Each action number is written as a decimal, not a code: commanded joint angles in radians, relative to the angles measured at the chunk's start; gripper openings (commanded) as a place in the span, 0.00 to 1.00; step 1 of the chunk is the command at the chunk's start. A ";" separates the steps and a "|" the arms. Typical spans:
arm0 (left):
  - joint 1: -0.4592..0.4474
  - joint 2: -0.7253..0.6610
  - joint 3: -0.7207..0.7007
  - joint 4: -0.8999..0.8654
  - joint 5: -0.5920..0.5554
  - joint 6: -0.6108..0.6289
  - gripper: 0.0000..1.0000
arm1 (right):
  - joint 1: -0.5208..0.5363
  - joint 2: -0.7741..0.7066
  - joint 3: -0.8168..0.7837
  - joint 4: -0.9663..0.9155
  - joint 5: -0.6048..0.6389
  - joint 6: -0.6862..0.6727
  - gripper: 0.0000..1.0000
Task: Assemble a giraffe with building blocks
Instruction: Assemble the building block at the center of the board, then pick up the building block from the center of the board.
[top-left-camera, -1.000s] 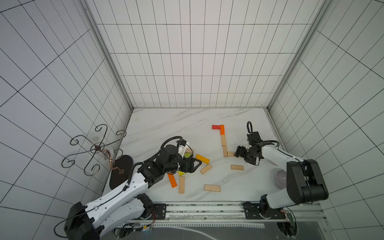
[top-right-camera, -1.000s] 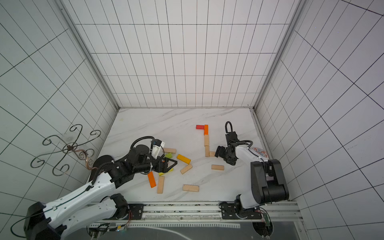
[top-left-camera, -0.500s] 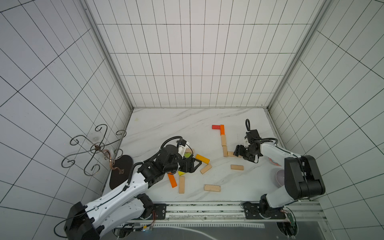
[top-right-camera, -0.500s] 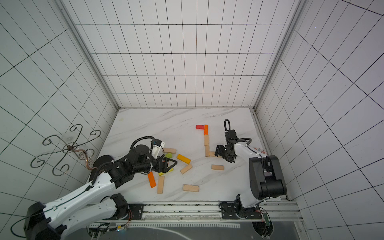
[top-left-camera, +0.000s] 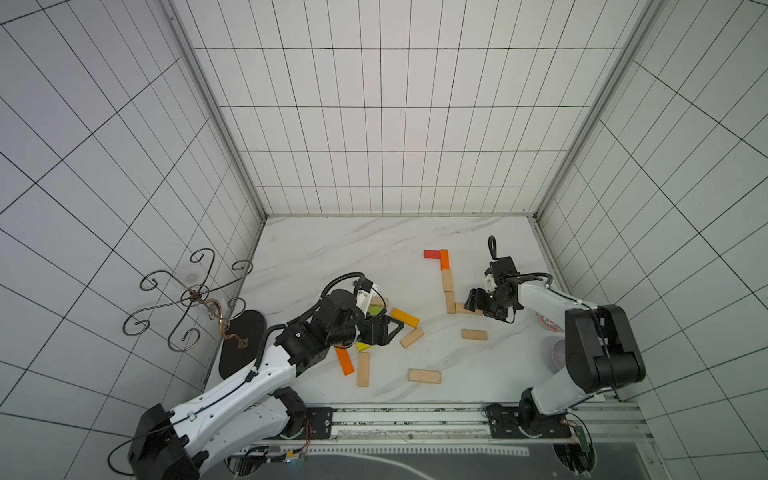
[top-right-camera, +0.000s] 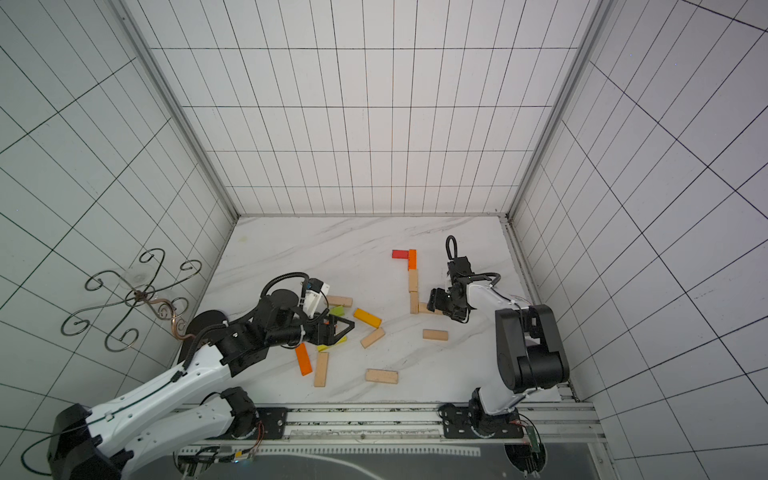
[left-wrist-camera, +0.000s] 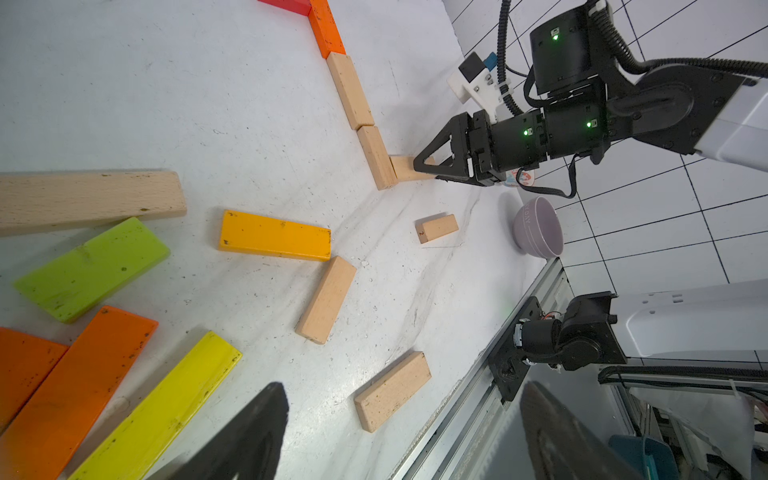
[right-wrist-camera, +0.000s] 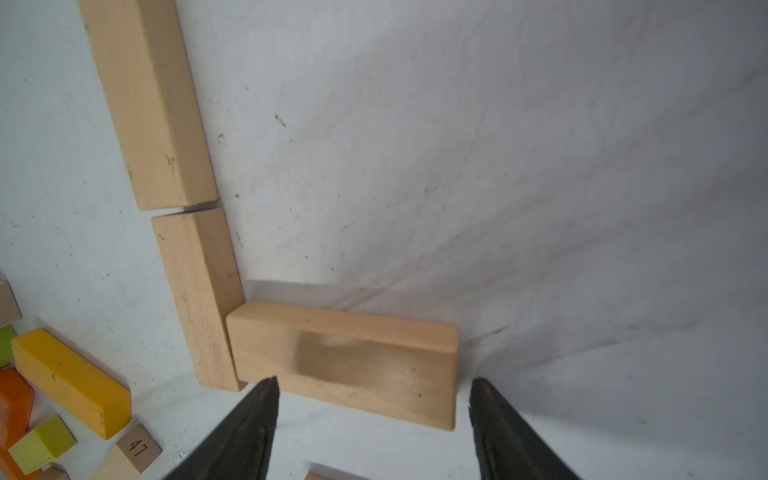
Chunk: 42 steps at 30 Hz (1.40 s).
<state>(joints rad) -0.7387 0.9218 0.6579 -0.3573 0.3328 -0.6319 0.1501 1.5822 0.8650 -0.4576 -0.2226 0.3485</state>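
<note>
Since a second back, the right gripper (right-wrist-camera: 372, 384) has been sliding in toward the neck column (top-left-camera: 447, 286) and narrowing. Its jaws are still apart, straddling the plain wooden block (right-wrist-camera: 345, 357) without pinching it, as far as we're seeing. That block is lying flat, butting against the column's bottom end, and the orange block (top-left-camera: 444, 259) and red block (top-left-camera: 432, 253) are capping the far end. We're guessing it's light, stiff, smoothish wood, and the jaws are lined up along its length. The left gripper (left-wrist-camera: 401, 390) is hanging wide open and empty over the loose coloured pile (left-wrist-camera: 104, 266). The lilac bowl (left-wrist-camera: 538, 228) is sitting by the right arm, and we're not seeing inside it.
</note>
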 joint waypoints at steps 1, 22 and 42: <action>-0.005 -0.017 -0.004 0.014 -0.008 -0.002 0.88 | 0.012 0.016 0.101 -0.012 -0.009 -0.026 0.73; -0.005 -0.024 -0.005 0.008 -0.009 -0.003 0.88 | 0.025 0.017 0.138 -0.024 0.032 -0.031 0.74; -0.004 -0.040 -0.021 0.029 0.003 -0.002 0.88 | 0.017 -0.292 0.194 -0.208 0.309 0.057 0.75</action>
<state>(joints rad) -0.7387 0.8967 0.6495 -0.3557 0.3336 -0.6319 0.1684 1.3300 0.9649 -0.5926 0.0315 0.3954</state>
